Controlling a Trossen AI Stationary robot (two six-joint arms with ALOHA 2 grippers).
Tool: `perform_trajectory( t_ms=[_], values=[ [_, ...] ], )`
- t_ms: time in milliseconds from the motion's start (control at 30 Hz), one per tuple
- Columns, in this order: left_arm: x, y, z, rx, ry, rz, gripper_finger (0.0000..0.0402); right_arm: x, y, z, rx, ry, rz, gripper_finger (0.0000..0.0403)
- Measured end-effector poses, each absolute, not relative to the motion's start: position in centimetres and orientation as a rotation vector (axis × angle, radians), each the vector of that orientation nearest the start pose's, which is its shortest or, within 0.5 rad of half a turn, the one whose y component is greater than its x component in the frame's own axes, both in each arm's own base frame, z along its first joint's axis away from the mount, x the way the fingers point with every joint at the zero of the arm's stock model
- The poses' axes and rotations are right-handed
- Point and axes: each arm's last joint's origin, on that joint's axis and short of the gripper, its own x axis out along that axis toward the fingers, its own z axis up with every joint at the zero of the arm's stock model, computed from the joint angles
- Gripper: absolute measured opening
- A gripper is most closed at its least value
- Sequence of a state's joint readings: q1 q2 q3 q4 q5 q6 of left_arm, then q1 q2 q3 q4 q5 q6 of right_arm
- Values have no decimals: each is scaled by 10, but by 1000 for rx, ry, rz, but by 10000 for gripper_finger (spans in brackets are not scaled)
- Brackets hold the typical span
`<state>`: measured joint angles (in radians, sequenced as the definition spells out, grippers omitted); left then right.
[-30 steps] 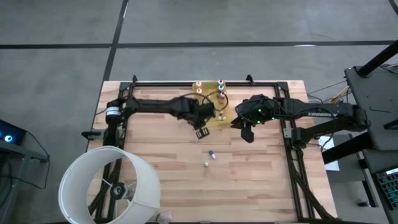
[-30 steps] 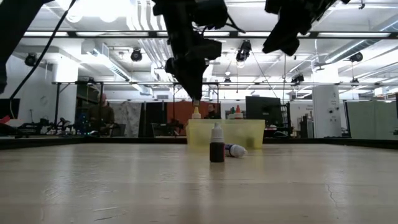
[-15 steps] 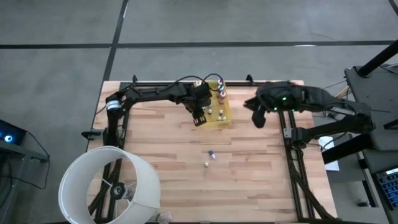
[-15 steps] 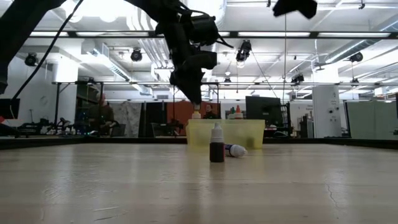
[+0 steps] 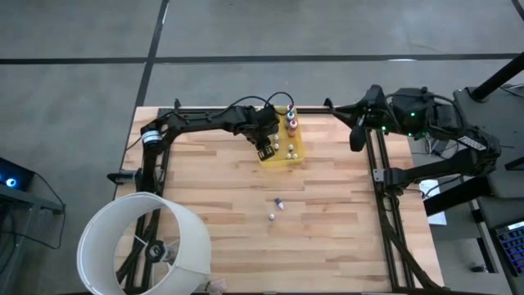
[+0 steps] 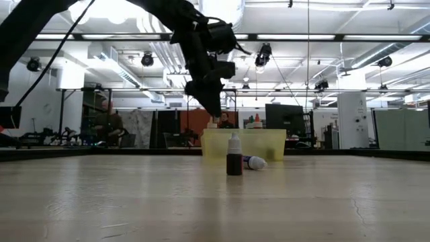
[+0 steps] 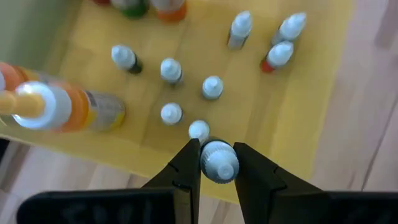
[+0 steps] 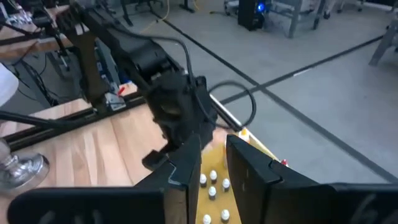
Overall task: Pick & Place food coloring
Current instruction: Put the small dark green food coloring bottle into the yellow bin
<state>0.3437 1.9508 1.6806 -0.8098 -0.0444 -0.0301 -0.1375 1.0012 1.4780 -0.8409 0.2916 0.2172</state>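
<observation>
A translucent yellow tray (image 5: 296,149) stands at the table's far middle, with several small white-capped food coloring bottles (image 7: 186,81) upright in it. My left gripper (image 5: 266,153) hangs over the tray's left near part, shut on one more bottle (image 7: 218,163). Two bottles are out on the wood. One stands upright (image 6: 234,156) and one lies on its side (image 6: 254,162) just behind it. My right gripper (image 5: 356,139) is high at the far right, slightly open, with nothing between its fingers (image 8: 244,163). My left gripper pinches the small bottle at its white cap (image 7: 219,167) between its two fingertips. The fingers slant down from the table's left. The bottle stays upright, cap toward the camera, over the tray's near part. Its body and base are hidden under the cap.
Taller bottles with orange and red caps (image 5: 291,123) stand at the tray's far end. A big white lampshade (image 5: 143,246) covers the near left corner. Black frame rails (image 5: 383,197) run along the table's sides and far edge. Bare wood lies near and right of the two loose bottles.
My left gripper has gone toward the far edge, from just in front of the tray to over its near left part, and has stayed shut. My right gripper has risen and drawn back toward the far right corner, tipping up nearer level and leaving the low view.
</observation>
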Motion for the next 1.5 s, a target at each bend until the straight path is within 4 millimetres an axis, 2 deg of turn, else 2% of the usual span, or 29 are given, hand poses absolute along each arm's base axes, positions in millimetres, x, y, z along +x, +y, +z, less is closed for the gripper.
perform_trajectory(
  t_ms=[333,533,933,1500],
  values=[
    [397,153,231,-177,1122,364,53,154,-30,458,179,323,-461,64],
    [398,162,223,-175,1134,380,53,154,-30,455,199,340,-465,64],
    [391,178,223,-195,1132,414,53,155,-30,455,200,341,-465,63],
    [392,178,220,-166,1144,344,53,155,-30,455,196,342,-464,64]
  ],
)
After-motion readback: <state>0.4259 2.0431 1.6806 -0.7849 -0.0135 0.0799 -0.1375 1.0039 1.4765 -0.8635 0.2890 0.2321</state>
